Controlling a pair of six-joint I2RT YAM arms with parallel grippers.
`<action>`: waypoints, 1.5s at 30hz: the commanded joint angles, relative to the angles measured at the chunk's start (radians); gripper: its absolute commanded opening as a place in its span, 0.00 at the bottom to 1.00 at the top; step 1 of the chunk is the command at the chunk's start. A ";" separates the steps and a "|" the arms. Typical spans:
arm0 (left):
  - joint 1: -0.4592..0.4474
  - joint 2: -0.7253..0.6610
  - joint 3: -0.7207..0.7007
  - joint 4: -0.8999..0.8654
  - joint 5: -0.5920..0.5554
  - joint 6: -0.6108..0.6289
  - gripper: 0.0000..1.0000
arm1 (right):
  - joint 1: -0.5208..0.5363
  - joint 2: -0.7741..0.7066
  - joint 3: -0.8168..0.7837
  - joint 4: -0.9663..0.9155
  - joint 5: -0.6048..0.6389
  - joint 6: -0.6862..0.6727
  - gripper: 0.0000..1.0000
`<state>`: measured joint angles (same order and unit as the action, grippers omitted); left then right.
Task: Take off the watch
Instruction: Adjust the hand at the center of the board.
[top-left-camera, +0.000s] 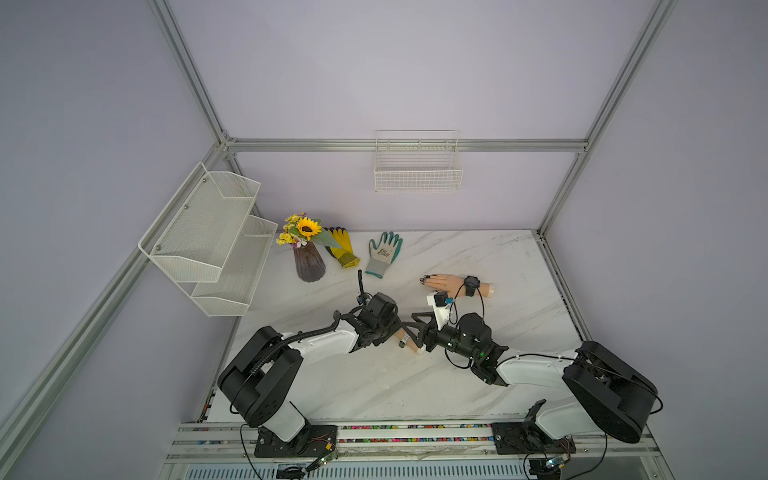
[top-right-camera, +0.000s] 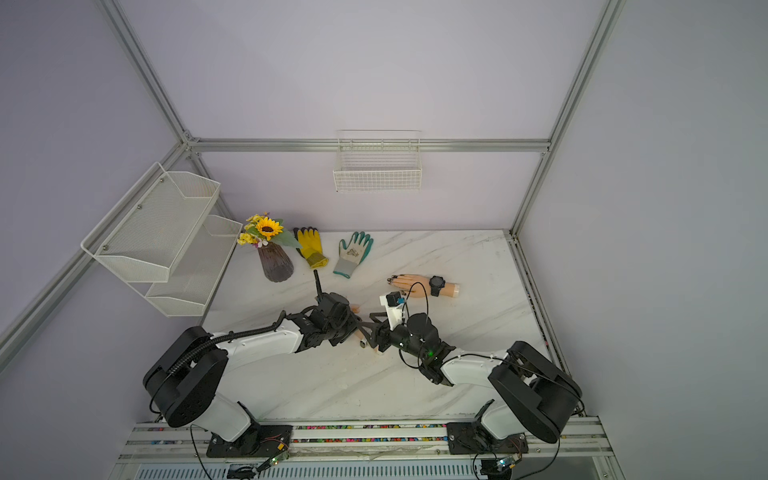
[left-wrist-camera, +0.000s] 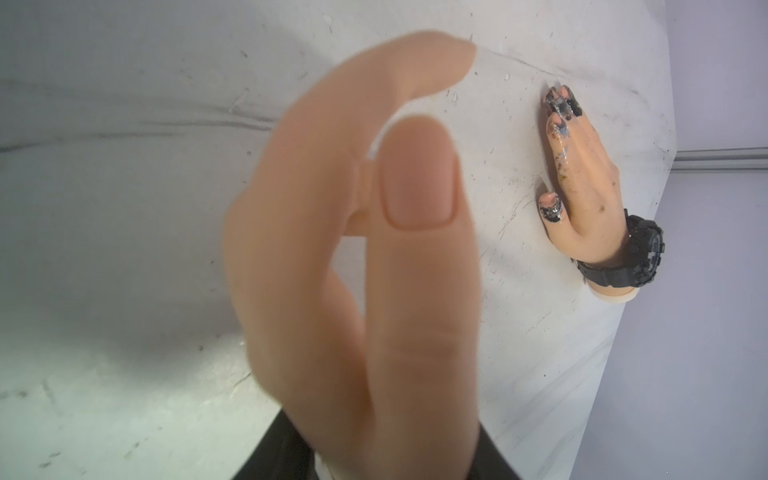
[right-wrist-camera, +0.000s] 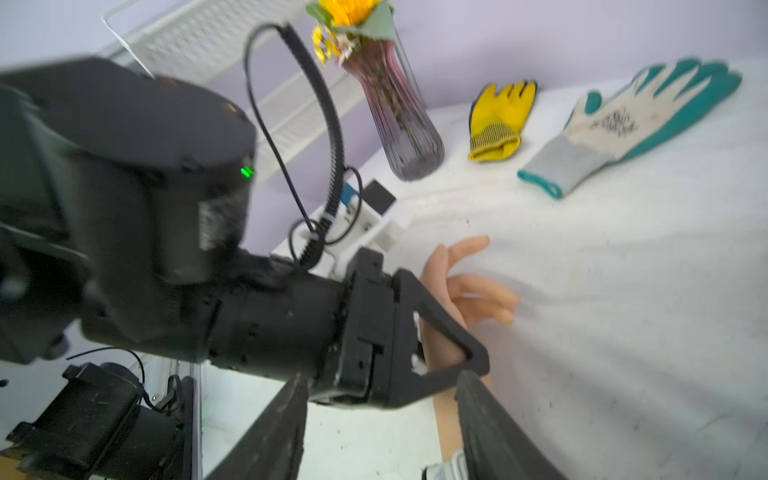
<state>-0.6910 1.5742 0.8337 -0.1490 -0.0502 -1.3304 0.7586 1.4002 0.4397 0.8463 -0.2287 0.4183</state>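
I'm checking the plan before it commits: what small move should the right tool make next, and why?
Probably bring the open right tool gently down to the pale watch. Its jaws stand open above the near mannequin hand, with the watch below them. The left tool is clamped on that hand's palm, so it looks braced for a pull.

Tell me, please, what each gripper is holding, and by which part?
The left gripper seems clamped on the near mannequin hand across its palm. The right gripper is open above that hand, clear of its wrist; it holds nothing.
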 joint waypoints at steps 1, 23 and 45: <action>0.030 0.021 -0.001 -0.026 0.007 0.069 0.28 | -0.005 -0.037 0.033 -0.072 0.057 0.006 0.68; 0.070 -0.003 -0.231 0.463 0.052 0.476 0.26 | -0.211 0.008 0.147 -0.314 -0.062 0.002 0.80; 0.083 -0.225 -0.206 0.285 -0.052 0.556 0.75 | -0.197 0.011 0.157 -0.296 -0.076 0.031 0.81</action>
<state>-0.6071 1.4380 0.5774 0.1738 -0.0772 -0.8425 0.5568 1.4418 0.5800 0.5541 -0.3080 0.4412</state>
